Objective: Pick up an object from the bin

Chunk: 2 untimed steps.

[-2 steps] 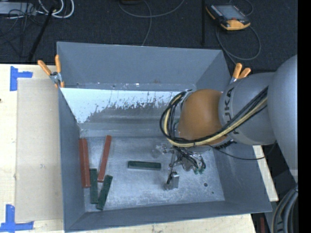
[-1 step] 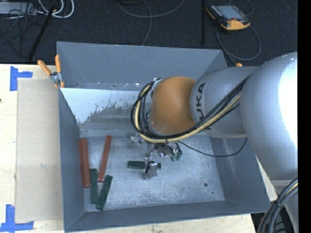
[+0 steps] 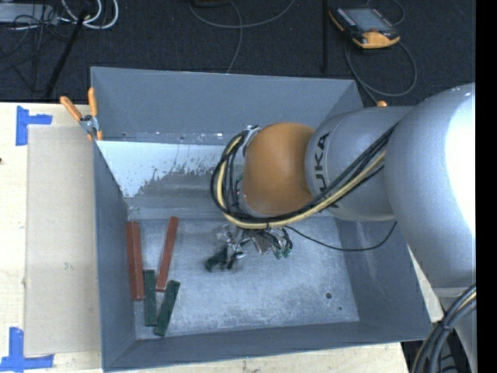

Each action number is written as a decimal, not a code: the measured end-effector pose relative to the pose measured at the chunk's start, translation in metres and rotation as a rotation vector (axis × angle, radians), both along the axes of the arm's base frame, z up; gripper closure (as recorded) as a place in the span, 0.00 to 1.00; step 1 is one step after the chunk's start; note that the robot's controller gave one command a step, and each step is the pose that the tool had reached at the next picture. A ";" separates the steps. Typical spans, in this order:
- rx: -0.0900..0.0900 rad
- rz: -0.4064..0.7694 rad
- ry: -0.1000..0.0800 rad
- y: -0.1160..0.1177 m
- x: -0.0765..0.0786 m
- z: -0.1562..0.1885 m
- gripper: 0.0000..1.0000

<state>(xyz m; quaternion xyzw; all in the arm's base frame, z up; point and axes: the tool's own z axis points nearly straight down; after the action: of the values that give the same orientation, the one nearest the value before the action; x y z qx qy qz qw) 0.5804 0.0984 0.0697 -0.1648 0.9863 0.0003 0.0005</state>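
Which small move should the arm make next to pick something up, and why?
Probably a short shift toward the view's left. The gripper hangs low over the middle of the bin, with nothing under it that I can make out. The sticks lie by the left wall: the right reddish-brown stick is nearest, the dark green sticks lower left.

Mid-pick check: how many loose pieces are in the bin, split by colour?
Reddish-brown flat sticks: 2
Dark green flat sticks: 2
Total: 4, all by the grey metal bin's left wall.
Dark shape under the pincer: unclear, not counted.
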 end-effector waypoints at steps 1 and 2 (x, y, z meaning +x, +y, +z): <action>0.000 0.529 -0.007 0.045 0.038 0.136 1.00; 0.003 0.791 0.007 0.091 -0.025 0.084 1.00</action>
<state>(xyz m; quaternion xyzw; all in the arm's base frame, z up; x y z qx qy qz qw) 0.5555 0.1895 0.1536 -0.5320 0.8467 0.0024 -0.0026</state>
